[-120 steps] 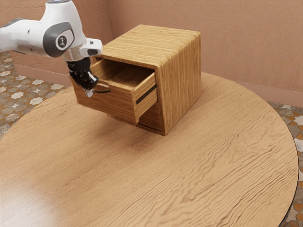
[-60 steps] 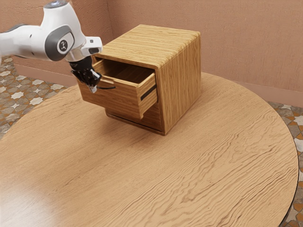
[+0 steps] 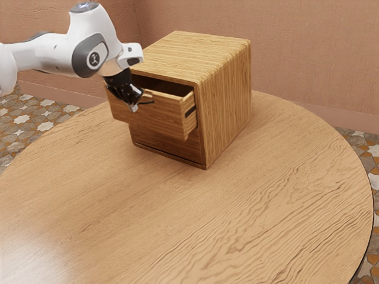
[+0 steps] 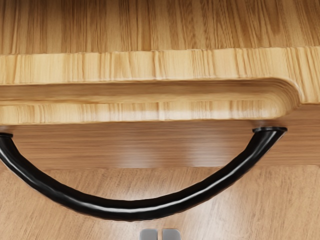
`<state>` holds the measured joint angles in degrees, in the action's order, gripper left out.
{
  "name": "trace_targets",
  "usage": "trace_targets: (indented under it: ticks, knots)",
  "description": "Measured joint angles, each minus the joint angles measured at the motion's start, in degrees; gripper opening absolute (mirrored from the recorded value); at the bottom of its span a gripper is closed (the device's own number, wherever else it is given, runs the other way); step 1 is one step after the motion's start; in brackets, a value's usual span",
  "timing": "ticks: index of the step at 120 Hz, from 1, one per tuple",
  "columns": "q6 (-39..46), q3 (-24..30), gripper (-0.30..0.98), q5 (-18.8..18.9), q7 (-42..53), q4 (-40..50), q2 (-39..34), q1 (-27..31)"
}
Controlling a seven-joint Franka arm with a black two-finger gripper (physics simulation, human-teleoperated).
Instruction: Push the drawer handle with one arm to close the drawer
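Top drawer partly out, gripper at its handle

Round wooden table (image 3: 237, 207). On it, a wooden cabinet (image 3: 228, 100), upright. Upper drawer (image 3: 157, 115) juts partway from the cabinet, above a lower front panel (image 3: 166, 145). Black gripper (image 3: 134, 108) at the drawer's front: fingertips nearly together, slim gap, grasping nothing. Curved black handle (image 4: 135, 210) on the drawer front, bowing out toward the fingertips; contact, cannot tell.
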<state>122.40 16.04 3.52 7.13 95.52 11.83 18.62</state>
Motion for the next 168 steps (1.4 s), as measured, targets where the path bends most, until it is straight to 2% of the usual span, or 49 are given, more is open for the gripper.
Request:
trace_targets:
  ticks: [57, 168]
  knots:
    - [-0.3, -0.2, -0.1, 2.3, -2.0, -8.7, 8.1, -2.3]
    - [-6.3, -0.8, -0.1, 5.5, -3.0, -23.0, 16.1, -4.4]
